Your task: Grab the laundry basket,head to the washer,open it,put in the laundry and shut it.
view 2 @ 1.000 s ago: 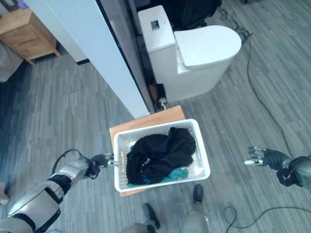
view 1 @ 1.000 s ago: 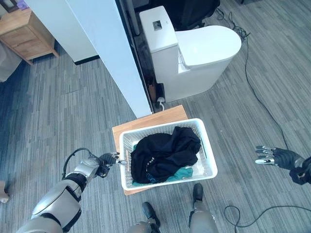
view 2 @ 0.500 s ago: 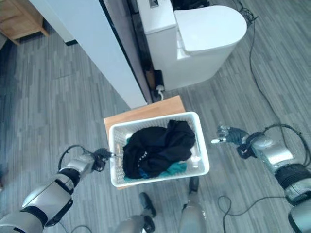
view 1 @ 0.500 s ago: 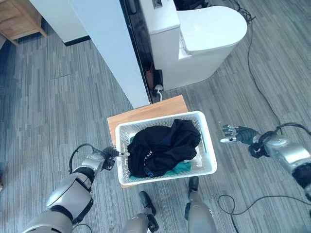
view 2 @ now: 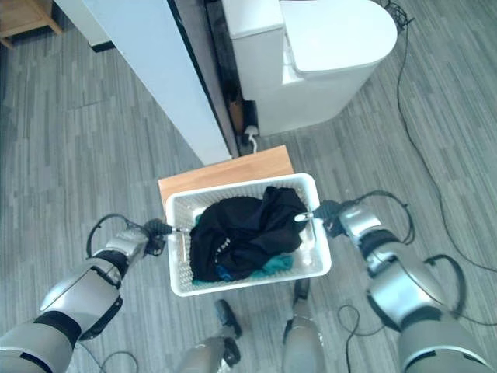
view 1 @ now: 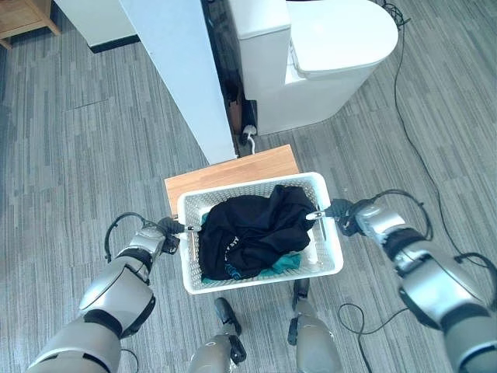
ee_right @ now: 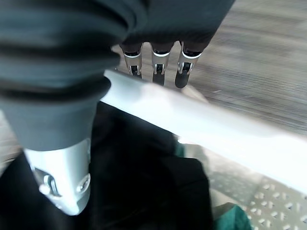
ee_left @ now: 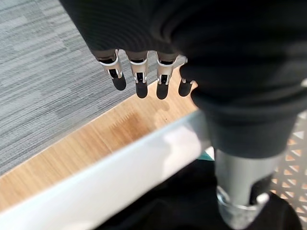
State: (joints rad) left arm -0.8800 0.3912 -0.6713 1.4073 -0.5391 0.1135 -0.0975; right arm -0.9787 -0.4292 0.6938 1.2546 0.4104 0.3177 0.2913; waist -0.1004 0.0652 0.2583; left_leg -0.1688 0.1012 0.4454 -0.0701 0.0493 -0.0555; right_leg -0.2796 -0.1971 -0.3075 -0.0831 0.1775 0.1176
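The basket (view 1: 260,233), full of dark laundry (view 1: 255,230), is sat on a wooden stand (view 1: 233,171). It's flanked by the left hand (view 1: 167,226) and right hand (view 1: 335,210), fingers straight outside the rim, thumbs inside, probably for a level two-sided lift.

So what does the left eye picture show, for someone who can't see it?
A white laundry basket full of black clothes sits on a low wooden stand, with the robot's left hand at one end rim and its right hand at the other. Behind stand a white toilet and a white wall panel on grey floor.
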